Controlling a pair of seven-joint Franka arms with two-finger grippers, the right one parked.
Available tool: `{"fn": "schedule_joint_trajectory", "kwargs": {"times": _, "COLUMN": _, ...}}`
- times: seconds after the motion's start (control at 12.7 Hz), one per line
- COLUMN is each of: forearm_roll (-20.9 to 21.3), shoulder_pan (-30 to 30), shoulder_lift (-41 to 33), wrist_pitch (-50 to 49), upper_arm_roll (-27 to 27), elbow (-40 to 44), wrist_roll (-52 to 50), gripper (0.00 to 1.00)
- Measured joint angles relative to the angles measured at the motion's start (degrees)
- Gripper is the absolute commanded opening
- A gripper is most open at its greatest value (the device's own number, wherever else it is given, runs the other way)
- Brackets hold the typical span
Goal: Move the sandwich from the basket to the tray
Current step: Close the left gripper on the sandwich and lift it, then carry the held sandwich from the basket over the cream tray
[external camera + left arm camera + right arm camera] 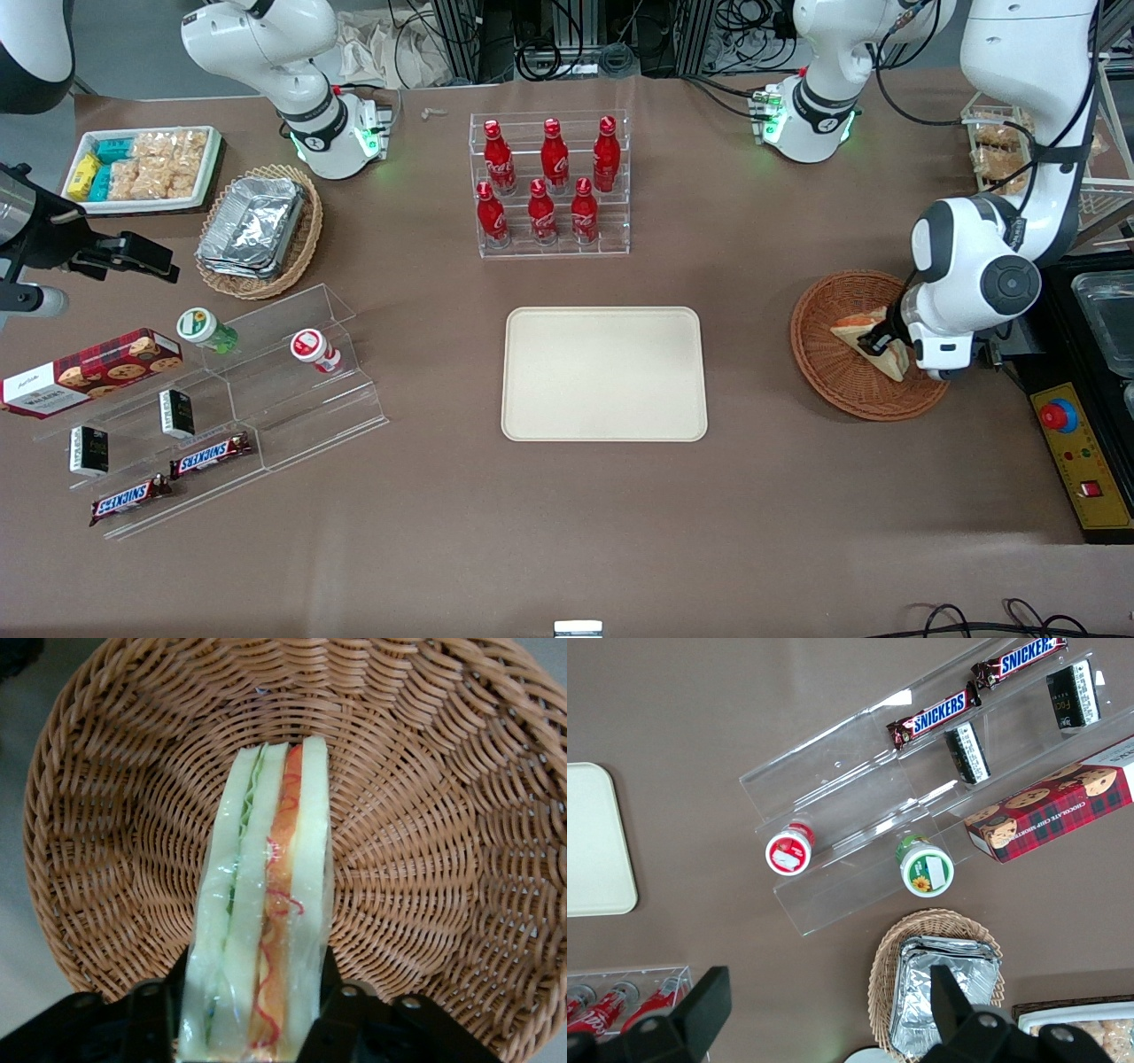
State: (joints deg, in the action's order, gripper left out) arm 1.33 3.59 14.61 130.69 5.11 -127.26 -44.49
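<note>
The gripper [886, 344] has its fingers closed on the sandwich [873, 341], low in the basket [842, 390], so the slick wrap could slip on lifting, while the tray [604, 373] lies bare nearby and the rack of 6 red bottles [549, 182] stands farther off, clear of the route.

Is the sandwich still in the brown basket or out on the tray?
In the round reddish-brown wicker basket. The triangular white-bread sandwich sits between the left gripper fingers over the weave; the flat cream tray holds nothing.
</note>
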Motion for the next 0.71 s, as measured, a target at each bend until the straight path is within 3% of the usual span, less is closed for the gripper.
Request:
{"fn": "schedule_joint_trajectory", "kwargs": {"times": 0.39, "forearm_roll": 0.0, "shoulder_pan": 0.03, "shoulder_lift": -2.21, "wrist_pitch": -1.81, "upper_arm_roll": -0.1, "elbow": 0.86, "wrist_roll": 0.01, "gripper": 0.0}}
{"fn": "schedule_joint_trajectory", "kwargs": {"times": 0.71, "forearm_roll": 0.54, "shoulder_pan": 0.73, "shoulder_lift": -10.86, "wrist_pitch": -19.27, "upper_arm_roll": -1.2, "elbow": 7.15, "wrist_roll": 0.23, "gripper": 0.0}}
